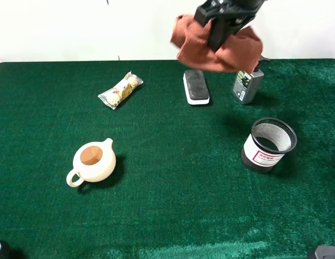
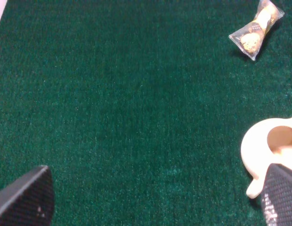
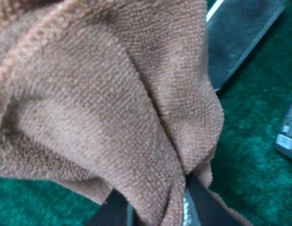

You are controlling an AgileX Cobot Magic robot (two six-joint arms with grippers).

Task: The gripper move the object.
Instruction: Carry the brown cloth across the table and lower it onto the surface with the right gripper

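My right gripper (image 1: pixel 217 42) is shut on a brown cloth (image 1: pixel 221 46) and holds it in the air over the far middle-right of the green table (image 1: pixel 167 216), above a black eraser block (image 1: pixel 196 86). In the right wrist view the cloth (image 3: pixel 103 103) fills the frame, pinched between the fingers (image 3: pixel 198 200). My left gripper (image 2: pixel 155 197) is open and empty over bare green felt at the near left; only its two fingertips (image 2: pixel 28 195) show in the left wrist view. It is out of the exterior high view.
A white teapot (image 1: pixel 93 163) stands at the near left, and also shows in the left wrist view (image 2: pixel 271 150). A wrapped snack (image 1: pixel 120 90) lies at the far left. A grey pump bottle and a black mesh cup (image 1: pixel 269 143) stand at the right.
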